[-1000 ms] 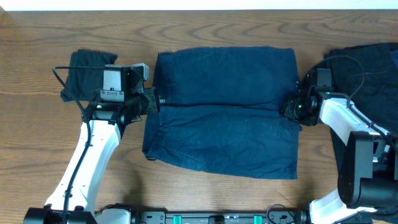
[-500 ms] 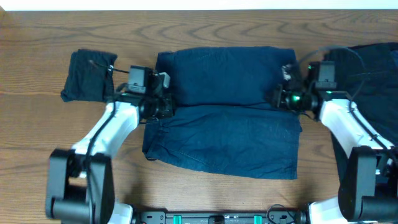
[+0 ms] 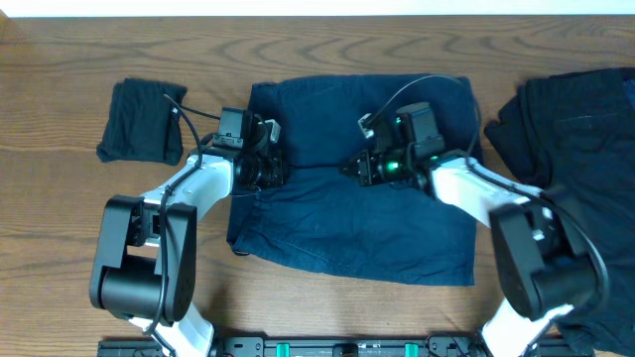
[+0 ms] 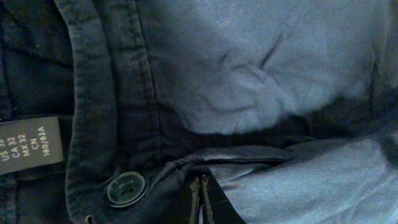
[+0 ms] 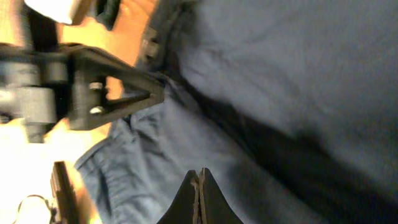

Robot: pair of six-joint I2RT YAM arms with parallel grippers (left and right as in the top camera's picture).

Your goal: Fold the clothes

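Wood-grain table meeting a pale wall, navy shorts lying folded at its centre, left gripper at them and right gripper moving above them, fingertips pressing together in both wrist views, only left wrist showing button and size label.

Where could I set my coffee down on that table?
Bare wood runs along the far edge beyond the navy shorts, and at the near left corner below the small black cloth. The middle is crowded: the left gripper and right gripper are over the shorts; a dark garment fills the right.
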